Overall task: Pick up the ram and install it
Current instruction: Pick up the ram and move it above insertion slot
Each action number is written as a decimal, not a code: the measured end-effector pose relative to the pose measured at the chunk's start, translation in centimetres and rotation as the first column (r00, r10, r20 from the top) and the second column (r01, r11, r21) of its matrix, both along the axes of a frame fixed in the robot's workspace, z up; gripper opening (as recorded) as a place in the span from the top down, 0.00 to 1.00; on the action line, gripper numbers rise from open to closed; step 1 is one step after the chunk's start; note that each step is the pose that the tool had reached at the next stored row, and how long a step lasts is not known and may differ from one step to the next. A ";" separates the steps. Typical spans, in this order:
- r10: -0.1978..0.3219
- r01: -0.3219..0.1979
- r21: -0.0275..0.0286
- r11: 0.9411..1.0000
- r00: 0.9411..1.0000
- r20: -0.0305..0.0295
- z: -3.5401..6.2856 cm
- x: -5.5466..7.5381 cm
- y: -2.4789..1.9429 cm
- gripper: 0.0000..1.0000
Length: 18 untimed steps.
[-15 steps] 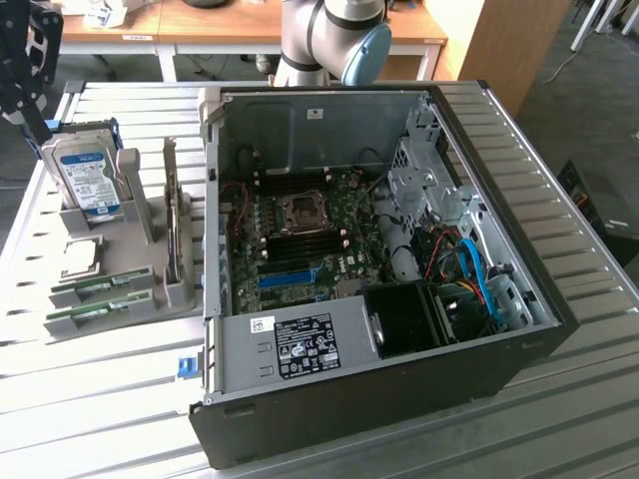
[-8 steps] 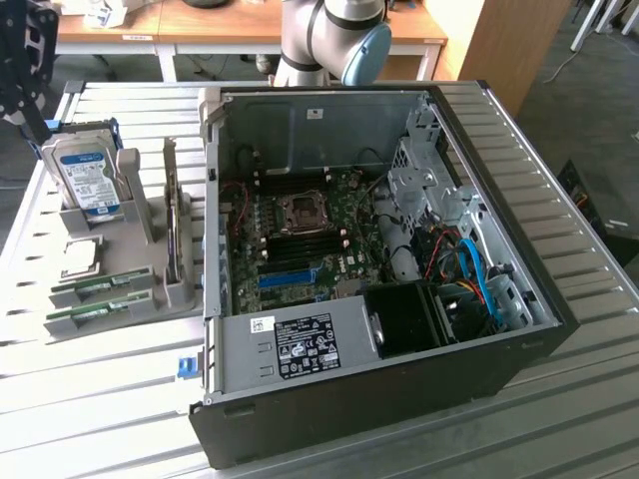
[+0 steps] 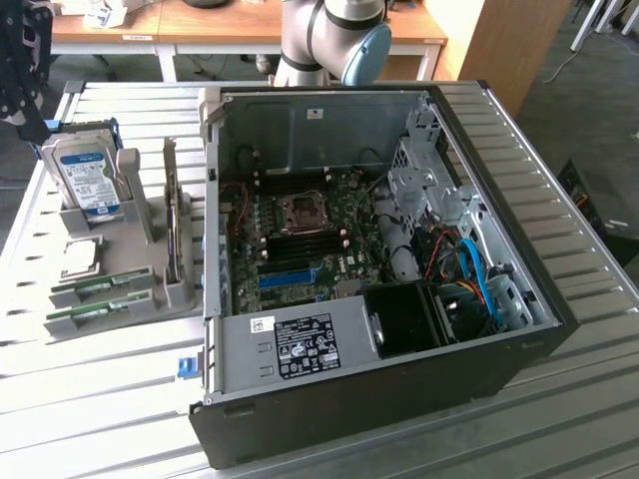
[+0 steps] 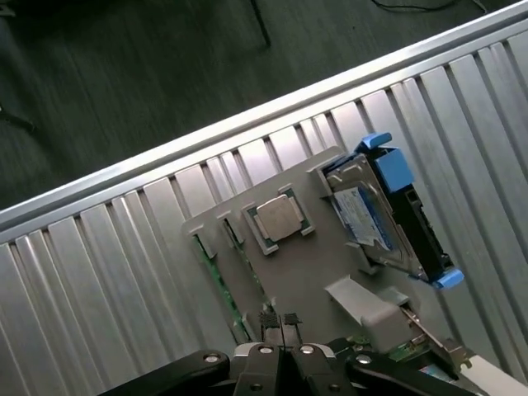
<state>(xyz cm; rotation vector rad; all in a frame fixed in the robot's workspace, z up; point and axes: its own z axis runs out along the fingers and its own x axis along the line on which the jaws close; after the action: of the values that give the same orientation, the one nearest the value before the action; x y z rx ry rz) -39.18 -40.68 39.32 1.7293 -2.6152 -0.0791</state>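
Note:
Two slim green ram sticks [image 3: 98,290] [image 3: 92,316] lie on edge in slots at the front of a grey holder [image 3: 140,274], to the exterior view's left of the open computer case [image 3: 329,399]. In the wrist view the same sticks [image 4: 208,266] [image 4: 246,279] sit beside a square silver processor chip [image 4: 279,219]. My gripper [image 4: 280,323] hovers above the holder near the sticks. Its fingertips are pressed together with nothing between them. The motherboard [image 3: 300,235] lies exposed inside the case, with its dark memory slots below the processor socket.
A hard drive with a blue-white label [image 3: 88,175] [image 4: 388,216] stands in the holder's far end, next to an upright expansion card [image 3: 178,235]. The ribbed metal table [image 3: 90,409] ends at a rail [image 4: 247,115]. The arm's base [image 3: 334,35] stands behind the case.

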 end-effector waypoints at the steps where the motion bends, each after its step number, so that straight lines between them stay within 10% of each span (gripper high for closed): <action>1: 0.016 -0.016 0.000 1.000 1.000 0.000 0.00 0.0 0.00 0.89; 18: 0.220 -0.220 0.000 0.975 0.975 0.000 0.00 0.0 0.00 0.89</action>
<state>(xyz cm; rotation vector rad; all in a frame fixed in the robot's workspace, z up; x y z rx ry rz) -39.18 -40.68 39.32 2.0046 -2.4035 -0.0775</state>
